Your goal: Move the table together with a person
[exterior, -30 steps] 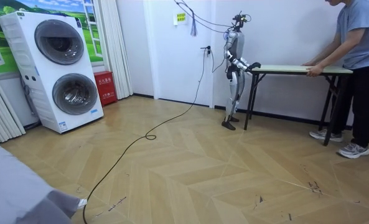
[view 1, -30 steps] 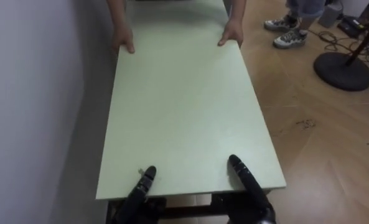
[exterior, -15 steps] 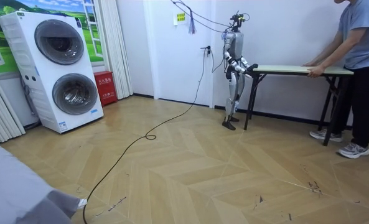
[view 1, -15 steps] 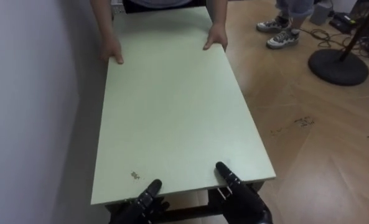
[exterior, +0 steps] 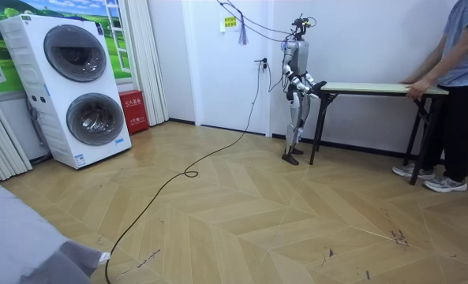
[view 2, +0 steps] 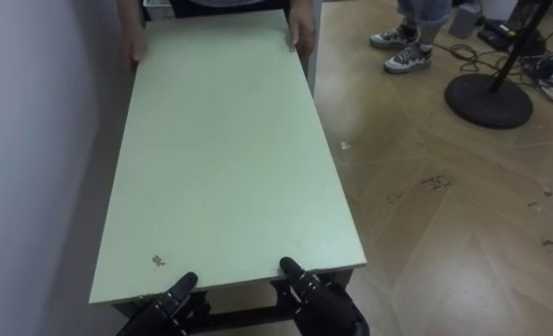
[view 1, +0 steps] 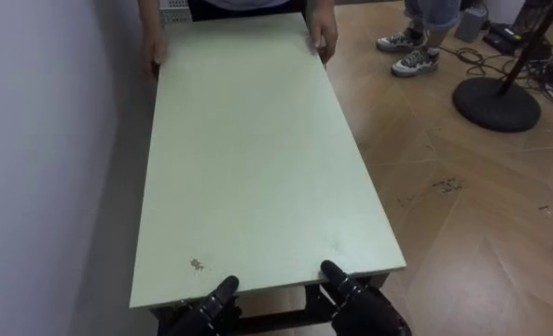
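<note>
A long pale green table (view 1: pixel 257 159) with dark legs stands along the white wall. My left hand (view 1: pixel 211 306) and right hand (view 1: pixel 360 301) are at its near short edge, thumbs up against the edge and the other fingers hidden below the top. At the far end a person rests one hand (view 1: pixel 152 51) and the other hand (view 1: pixel 324 37) on the two far corners. In the room view I stand upright at the end of the table (exterior: pixel 376 88) on the room view's left, and the person (exterior: pixel 458 79) stands at the other end.
The white wall (view 1: pixel 43 168) runs close along the table's left side. To the right lie wood floor, a round black stand base (view 1: pixel 495 101) and someone's shoes (view 1: pixel 411 61). Stacked washing machines (exterior: pixel 76 91) and a floor cable (exterior: pixel 178 177) are behind me.
My thumbs have slid back off the tabletop to its near edge. The person's hands have shifted to the far corners.
</note>
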You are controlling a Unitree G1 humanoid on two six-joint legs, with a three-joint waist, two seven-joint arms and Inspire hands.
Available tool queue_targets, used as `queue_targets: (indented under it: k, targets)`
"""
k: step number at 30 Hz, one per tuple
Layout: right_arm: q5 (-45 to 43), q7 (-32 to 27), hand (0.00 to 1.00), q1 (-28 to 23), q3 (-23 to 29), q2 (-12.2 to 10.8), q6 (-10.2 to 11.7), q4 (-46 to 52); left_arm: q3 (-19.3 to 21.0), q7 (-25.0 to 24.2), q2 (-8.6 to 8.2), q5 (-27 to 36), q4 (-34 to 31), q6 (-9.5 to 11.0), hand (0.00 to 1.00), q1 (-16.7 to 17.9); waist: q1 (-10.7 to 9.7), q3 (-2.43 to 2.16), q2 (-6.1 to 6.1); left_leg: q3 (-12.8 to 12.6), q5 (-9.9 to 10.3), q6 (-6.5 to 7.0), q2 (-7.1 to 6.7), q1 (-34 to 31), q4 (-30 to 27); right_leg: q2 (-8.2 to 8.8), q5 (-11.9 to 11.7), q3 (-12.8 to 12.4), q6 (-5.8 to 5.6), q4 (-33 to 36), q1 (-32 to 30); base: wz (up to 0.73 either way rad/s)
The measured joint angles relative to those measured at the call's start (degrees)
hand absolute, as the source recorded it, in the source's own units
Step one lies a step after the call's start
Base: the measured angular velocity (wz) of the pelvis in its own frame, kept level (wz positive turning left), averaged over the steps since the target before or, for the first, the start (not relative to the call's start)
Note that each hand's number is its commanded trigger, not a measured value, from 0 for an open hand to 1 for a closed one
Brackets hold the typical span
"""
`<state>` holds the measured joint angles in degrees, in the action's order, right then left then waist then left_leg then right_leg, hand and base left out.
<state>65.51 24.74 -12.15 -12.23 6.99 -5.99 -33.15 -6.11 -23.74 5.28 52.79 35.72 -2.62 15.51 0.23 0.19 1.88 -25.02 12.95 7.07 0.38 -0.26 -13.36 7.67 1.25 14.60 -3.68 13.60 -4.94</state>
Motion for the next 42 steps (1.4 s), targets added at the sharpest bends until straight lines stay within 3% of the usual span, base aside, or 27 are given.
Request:
queue_targets:
  k: [8, 14, 20, 32, 38, 41, 42]
  targets:
    - [-5.6, 4.4, 0.00, -0.4, 0.3, 0.7, 0.1, -2.3, 0.4, -3.5, 0.45, -0.9, 2.1, 0.3, 0.00, -0.6, 0.1, 0.07, -0.79, 0.1, 0.0, -0.06, 0.02, 0.0, 0.2, 0.12, 0.2, 1.0, 0.08, 0.1, 0.2, 0.00]
    - [-10.2, 9.4, 0.00, -0.5, 0.2, 2.3, 0.0, -7.0, -0.3, -7.1, 1.93, -1.1, 5.9, 0.1, 0.00, -2.4, 0.2, 0.14, -1.40, 0.1, 0.0, -0.06, 0.02, 0.9, 0.6, 0.10, 0.3, 0.7, -0.12, 0.2, 0.9, 0.00]
    - [-19.4, 11.8, 0.00, -0.3, 0.7, 2.7, -0.1, -11.7, -0.5, -9.1, 2.71, -1.1, 7.1, 0.1, 0.00, -2.7, 0.1, 0.14, -1.23, 0.4, 0.1, -0.24, 0.02, 0.8, 0.6, -0.15, 0.5, -0.2, -0.30, 0.0, 0.9, 0.00]
    - [-20.8, 14.3, 0.00, 0.7, 6.2, 4.1, 1.4, -18.4, -0.8, -12.0, 3.63, -2.0, 9.3, 0.7, 0.00, -3.4, 0.2, 0.06, -1.10, 1.7, 0.2, -0.36, 0.05, 0.9, 0.6, -0.25, 1.0, 1.4, -0.11, -0.9, 1.6, 0.04]
    - [-20.9, 15.6, 0.00, 0.8, 6.9, 4.1, 1.7, -20.4, -0.2, -12.1, 3.80, -8.1, 10.4, 2.3, 0.00, -3.5, 0.5, 0.00, -1.07, 1.7, 0.3, -0.68, 0.04, 0.9, 0.7, -0.24, 1.5, 1.3, 0.06, -0.8, 1.7, 0.00]
    - [-21.2, 15.5, 0.00, 0.8, 6.6, 4.0, 1.9, -20.0, -0.4, -5.7, 4.06, -17.5, 16.2, 2.2, 0.00, -3.7, 0.1, -0.10, -1.11, 1.7, 0.4, -0.74, 0.09, 0.8, 0.7, -0.37, 1.7, 1.4, 0.20, -0.7, 1.7, -0.02]
    - [-21.4, 15.6, 0.00, 0.8, 6.6, 4.0, 2.1, -20.2, 0.2, -4.0, 4.56, -20.9, 16.4, 2.5, 0.00, -3.6, 0.1, -0.32, -0.88, 1.8, 0.4, -0.71, 0.16, 0.6, 0.7, -0.45, 1.7, 1.4, 0.21, -0.8, 1.6, 0.00]
